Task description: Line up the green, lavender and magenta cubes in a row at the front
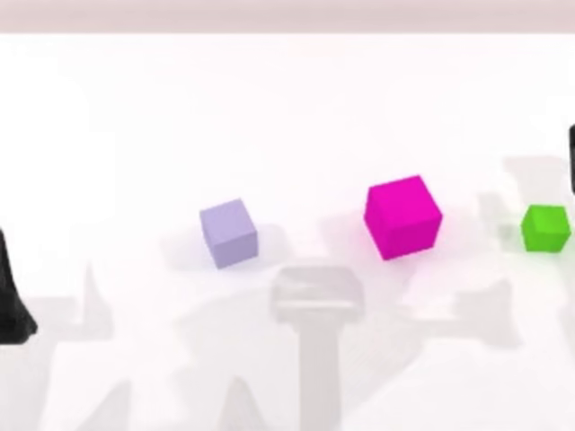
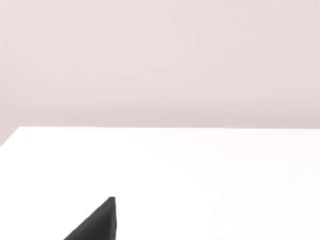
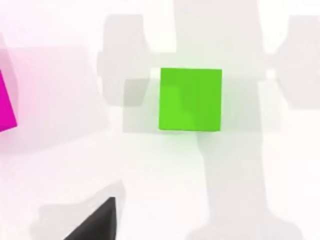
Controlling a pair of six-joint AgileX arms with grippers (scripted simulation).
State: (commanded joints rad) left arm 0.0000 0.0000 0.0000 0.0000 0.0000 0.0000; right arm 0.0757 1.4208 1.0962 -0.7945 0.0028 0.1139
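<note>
White tabletop (image 1: 296, 117): matte lavender cube (image 1: 229, 233), magenta cube (image 1: 402, 216), green cube (image 1: 545, 227) spaced left-to-right; both grippers' state can't tell.

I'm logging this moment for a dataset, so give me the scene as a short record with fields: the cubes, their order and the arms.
lavender cube: top view's left of centre, on the table
magenta cube: right of centre, apart from the others
green cube: far right, directly under the right wrist camera
order left to right: lavender, magenta, green
left arm: at the left edge
right arm: at the right edge, above the green cube
</note>
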